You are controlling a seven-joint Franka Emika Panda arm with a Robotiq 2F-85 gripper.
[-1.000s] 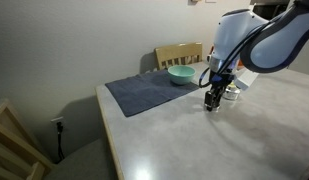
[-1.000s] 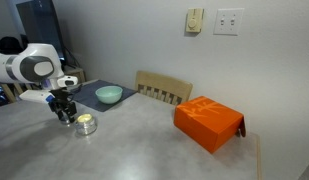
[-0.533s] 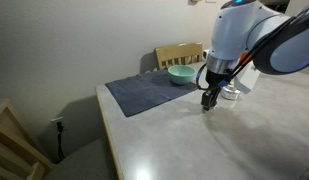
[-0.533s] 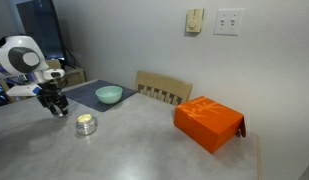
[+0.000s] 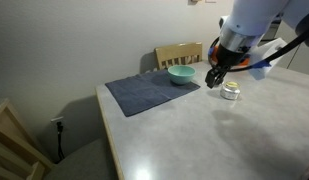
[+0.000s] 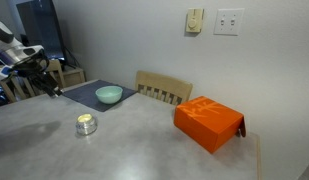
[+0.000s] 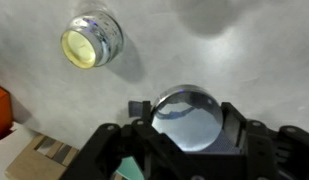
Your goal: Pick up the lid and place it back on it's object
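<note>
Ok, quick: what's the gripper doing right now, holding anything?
Gripper: closed, holding the small flat round silvery lid.

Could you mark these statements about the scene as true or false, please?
1. The gripper holds the lid between its fingers. True.
2. The lid sits on the jar. False: the wrist view shows the jar open, with its pale yellow contents showing, and the lid is in the gripper.
3. The teal bowl stands on the dark mat. True.
4. The orange box lies on the dark mat beside the bowl. False: it lies on the bare table, well apart from the mat and bowl.
</note>
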